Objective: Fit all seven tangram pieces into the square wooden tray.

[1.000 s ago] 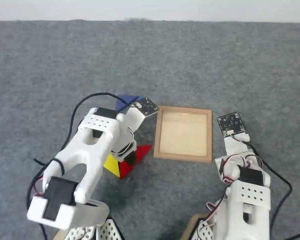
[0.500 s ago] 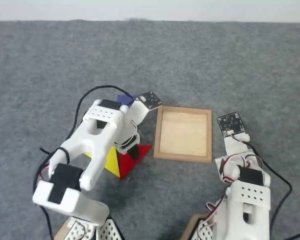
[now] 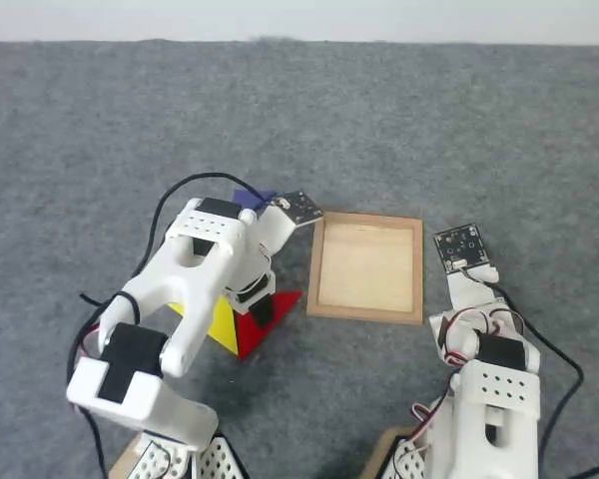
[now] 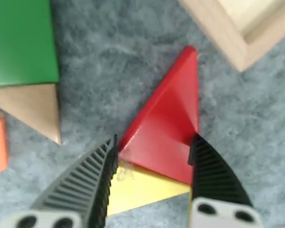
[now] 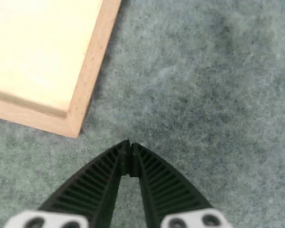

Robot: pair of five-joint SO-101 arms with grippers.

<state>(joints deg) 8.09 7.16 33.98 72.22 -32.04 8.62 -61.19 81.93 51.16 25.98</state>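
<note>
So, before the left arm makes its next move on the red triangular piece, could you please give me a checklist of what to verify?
1. Left gripper straddles the red triangular piece: ok, open, one finger on each side.
2. Firm contact with that piece: cannot tell.
3. Piece free of neighbours: not ok, it lies against the yellow triangular piece.
4. Square wooden tray free to receive it: ok, nothing inside.
5. Right gripper out of the tray: ok, shut over the grey carpet beside the tray's corner.
</note>
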